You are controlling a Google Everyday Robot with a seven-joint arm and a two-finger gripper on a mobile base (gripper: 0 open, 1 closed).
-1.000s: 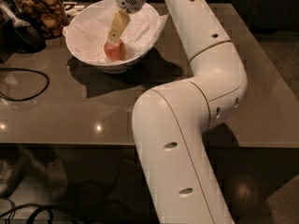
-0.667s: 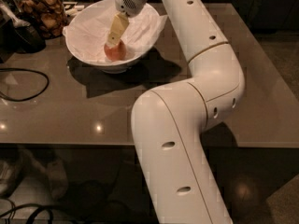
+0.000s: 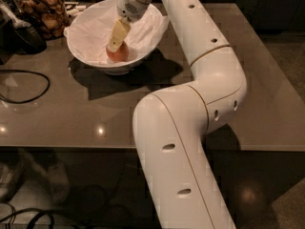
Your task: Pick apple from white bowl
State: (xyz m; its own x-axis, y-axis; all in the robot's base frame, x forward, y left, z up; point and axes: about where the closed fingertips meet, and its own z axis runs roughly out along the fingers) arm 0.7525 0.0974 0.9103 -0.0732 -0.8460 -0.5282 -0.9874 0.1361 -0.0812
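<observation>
Resting in the white bowl [image 3: 108, 69], the apple [image 3: 119, 55] touches the gripper [image 3: 114, 46], its hold unclear; a nearby jar [image 3: 33, 4] holds cookies [image 3: 46, 12].

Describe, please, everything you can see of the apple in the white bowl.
The apple is small, round and reddish-orange, with smooth-looking skin. It sits on crinkled white paper near the middle of the bowl and is far smaller than the bowl. The gripper reaches down from above to the apple's top and hides part of it. Whether it grips the apple cannot be told.
</observation>
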